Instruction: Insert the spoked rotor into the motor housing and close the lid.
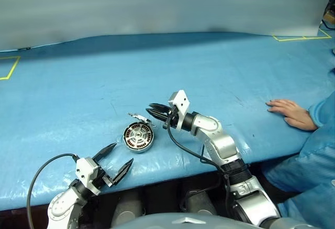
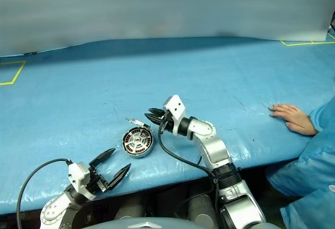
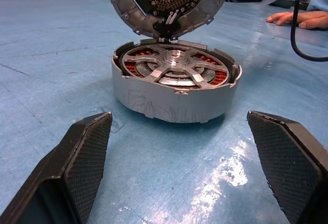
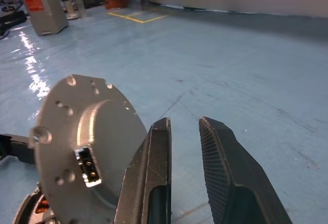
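The motor housing (image 1: 138,137) is a grey puck lying on the blue table. Copper windings show around its inside. The spoked rotor (image 3: 174,67) lies inside it, pale spokes and hub facing up. The lid (image 3: 164,3) stands upright on its hinge at the housing's far edge (image 1: 140,117). My right gripper (image 1: 152,111) is level, just right of the lid's outer face (image 4: 87,131). Its fingers (image 4: 154,172) are nearly together with nothing between them. My left gripper (image 1: 116,161) is wide open near the table's front edge, pointing at the housing and a little short of it.
A person's hand (image 1: 288,111) rests flat on the table at the right, with a blue sleeve (image 1: 322,111) behind it. A black cable (image 1: 183,150) loops under my right wrist. Yellow tape marks (image 1: 8,66) lie at the far left and far right corners.
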### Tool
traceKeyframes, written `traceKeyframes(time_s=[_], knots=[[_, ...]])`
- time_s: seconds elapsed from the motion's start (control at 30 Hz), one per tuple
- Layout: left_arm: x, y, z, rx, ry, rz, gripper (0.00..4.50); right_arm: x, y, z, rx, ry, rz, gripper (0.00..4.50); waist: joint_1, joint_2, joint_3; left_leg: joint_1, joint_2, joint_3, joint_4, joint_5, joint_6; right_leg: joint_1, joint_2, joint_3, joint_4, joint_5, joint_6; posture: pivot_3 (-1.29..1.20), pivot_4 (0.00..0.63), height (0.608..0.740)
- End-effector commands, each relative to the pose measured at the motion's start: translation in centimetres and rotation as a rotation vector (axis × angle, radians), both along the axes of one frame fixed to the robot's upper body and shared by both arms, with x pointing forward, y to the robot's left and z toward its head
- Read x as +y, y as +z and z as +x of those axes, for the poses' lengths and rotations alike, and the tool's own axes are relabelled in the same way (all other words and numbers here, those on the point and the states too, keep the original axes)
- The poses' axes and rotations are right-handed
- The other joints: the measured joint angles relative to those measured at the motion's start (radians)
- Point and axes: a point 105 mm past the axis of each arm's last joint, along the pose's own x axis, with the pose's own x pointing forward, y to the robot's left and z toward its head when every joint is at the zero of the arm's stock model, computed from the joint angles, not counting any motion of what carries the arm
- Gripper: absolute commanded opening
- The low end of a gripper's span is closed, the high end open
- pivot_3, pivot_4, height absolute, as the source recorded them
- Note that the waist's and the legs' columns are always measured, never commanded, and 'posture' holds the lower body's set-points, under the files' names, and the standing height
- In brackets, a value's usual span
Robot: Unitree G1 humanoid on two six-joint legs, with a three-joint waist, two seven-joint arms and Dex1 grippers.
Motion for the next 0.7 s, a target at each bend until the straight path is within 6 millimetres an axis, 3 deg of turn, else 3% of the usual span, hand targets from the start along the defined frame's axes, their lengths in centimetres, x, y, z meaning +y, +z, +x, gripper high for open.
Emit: traceKeyframes(time_s=[0.03,0.23,0.37,0.7], knots=[[0.7,-0.7,-0.3,0.034,0.026,-0.003,4.5,0.9,1.6,-1.3,-0.033,0.065,0.043,0.94,0.0,0.0,0.0,0.0,0.0,0.0,0.0,0.0,0.0,0.0,0.0,0.0,0.0,0.0,0.0,0.0,0.15,0.74],[0.7,-0.7,-0.4,0.036,0.015,0.003,4.5,2.6,0.9,-3.3,-0.009,0.165,0.018,0.94,-0.001,0.0,0.0,0.0,0.0,0.0,0.0,0.0,0.0,0.0,0.0,0.0,0.0,0.0,0.0,0.0,0.15,0.74],[0.5,-0.5,-0.5,0.038,0.004,0.005,4.5,3.1,-0.9,-4.3,-0.006,0.217,-0.076,0.94,-0.001,0.0,0.0,0.001,0.0,-0.001,0.0,0.0,0.0,-0.001,0.0,-0.001,-0.001,0.0,0.0,0.0,0.15,0.74],[-0.3,0.3,-0.5,0.033,0.008,0.001,4.5,2.5,-5.0,-4.1,-0.032,0.198,-0.3,0.94,-0.001,0.0,0.0,0.001,0.0,-0.002,0.0,0.0,0.0,-0.002,0.0,-0.002,-0.002,0.0,0.0,0.0,0.15,0.74]])
